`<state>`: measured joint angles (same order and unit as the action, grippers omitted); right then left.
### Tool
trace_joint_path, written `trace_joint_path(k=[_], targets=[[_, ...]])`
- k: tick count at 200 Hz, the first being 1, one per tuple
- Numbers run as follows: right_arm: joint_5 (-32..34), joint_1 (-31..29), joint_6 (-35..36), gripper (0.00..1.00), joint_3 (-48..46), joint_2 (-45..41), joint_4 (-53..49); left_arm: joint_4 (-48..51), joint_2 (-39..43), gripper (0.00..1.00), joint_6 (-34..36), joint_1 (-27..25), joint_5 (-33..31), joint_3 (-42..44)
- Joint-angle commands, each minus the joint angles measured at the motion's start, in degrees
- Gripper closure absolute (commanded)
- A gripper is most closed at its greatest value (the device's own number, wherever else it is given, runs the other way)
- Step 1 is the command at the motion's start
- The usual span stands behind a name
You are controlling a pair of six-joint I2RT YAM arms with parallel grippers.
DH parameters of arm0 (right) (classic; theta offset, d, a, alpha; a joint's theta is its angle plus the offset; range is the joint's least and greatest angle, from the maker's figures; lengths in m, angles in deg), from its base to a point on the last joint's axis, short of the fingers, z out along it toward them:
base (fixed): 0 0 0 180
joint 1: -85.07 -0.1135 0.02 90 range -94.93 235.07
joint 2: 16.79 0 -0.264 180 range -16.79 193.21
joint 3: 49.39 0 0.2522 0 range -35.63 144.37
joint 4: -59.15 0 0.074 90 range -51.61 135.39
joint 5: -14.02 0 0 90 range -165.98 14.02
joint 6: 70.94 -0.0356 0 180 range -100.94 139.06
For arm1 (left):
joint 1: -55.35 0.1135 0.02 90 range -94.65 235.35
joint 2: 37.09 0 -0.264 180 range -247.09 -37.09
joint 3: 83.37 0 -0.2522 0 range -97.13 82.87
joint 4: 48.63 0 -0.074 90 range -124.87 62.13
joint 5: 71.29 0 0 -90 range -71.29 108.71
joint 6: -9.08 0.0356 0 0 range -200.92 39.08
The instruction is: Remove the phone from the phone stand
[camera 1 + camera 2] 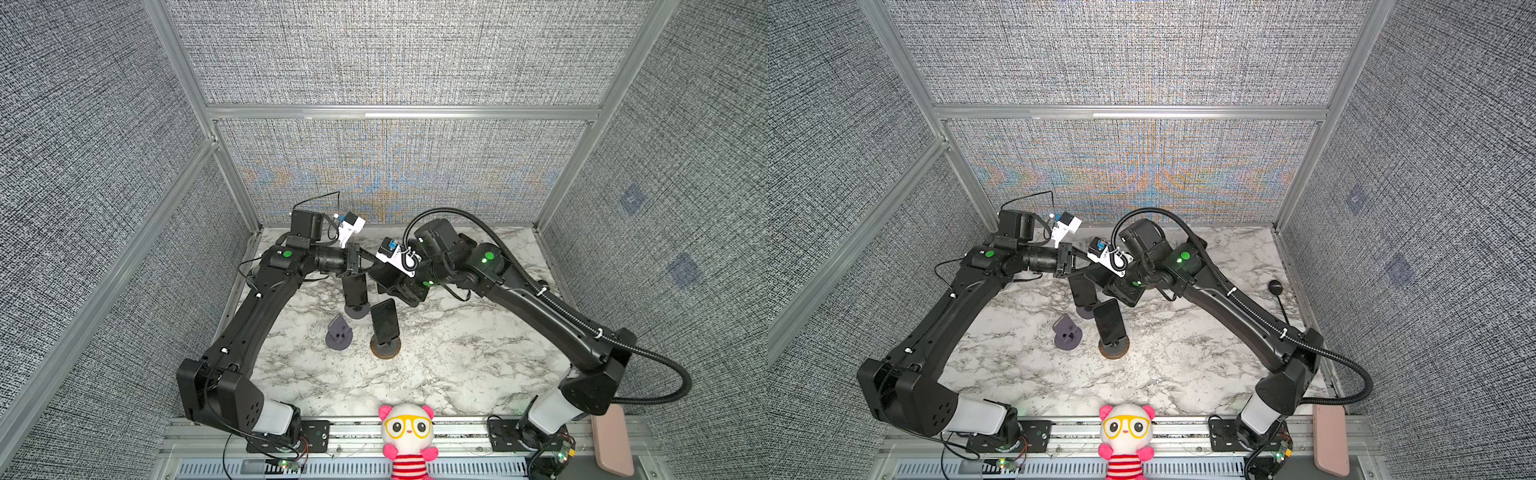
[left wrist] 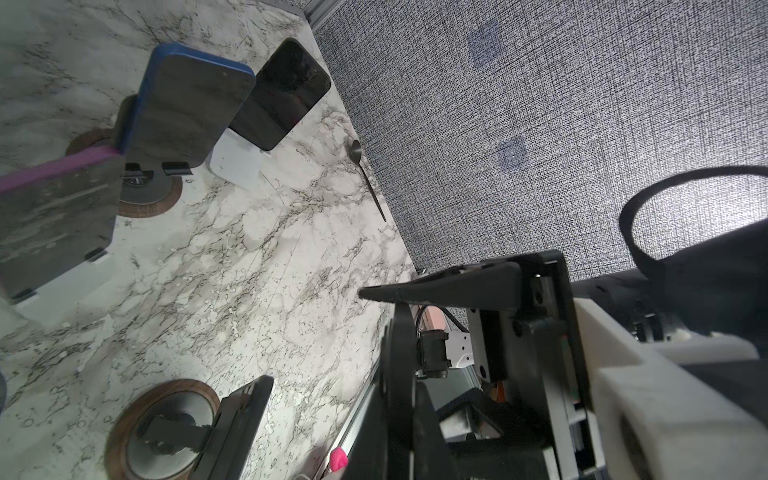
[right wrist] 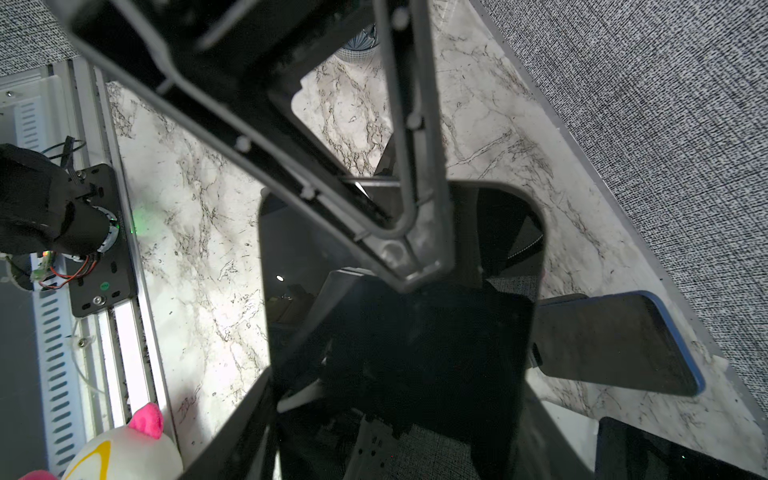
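the right gripper [image 1: 384, 277] is reaching in from the right over the marble tabletop [image 1: 457, 365], its fingers sitting on either side of a black phone [image 3: 395, 353] that is held up in the air, higher than a blue-cased phone [image 3: 615, 340]; whether they are pressing on its edges i cannot tell. the left gripper [image 2: 363, 293] is hovering with its fingers closed on the phone's upper edge and holding it, its tip hanging over the upper part of that black phone in the right wrist view. nearer the front, another dark phone [image 1: 385, 320] is leaning in a wood-based stand [image 1: 386, 348], near an empty grey stand [image 1: 338, 332].
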<state>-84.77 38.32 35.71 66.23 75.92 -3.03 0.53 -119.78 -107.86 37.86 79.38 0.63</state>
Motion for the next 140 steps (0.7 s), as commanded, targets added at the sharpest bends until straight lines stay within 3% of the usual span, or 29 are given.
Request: trace_joint_path(k=[1,42,90,140], targets=[[1.31,0.10,-3.34,0.60,-0.71,-1.02,2.73,-4.92,0.48,0.88,-2.25,0.09,2.09,0.44],[1.88,0.16,-4.63,0.63,-1.97,-1.74,2.67,-8.11,0.22,0.81,-3.92,0.09,2.54,1.38],[5.97,0.89,-7.33,0.71,-6.18,-4.15,3.15,-6.03,0.31,0.60,-2.09,0.09,1.07,0.45],[11.36,2.93,-13.95,0.75,-13.42,-11.02,1.07,-2.62,-0.29,0.57,1.21,0.86,0.09,-2.88]])
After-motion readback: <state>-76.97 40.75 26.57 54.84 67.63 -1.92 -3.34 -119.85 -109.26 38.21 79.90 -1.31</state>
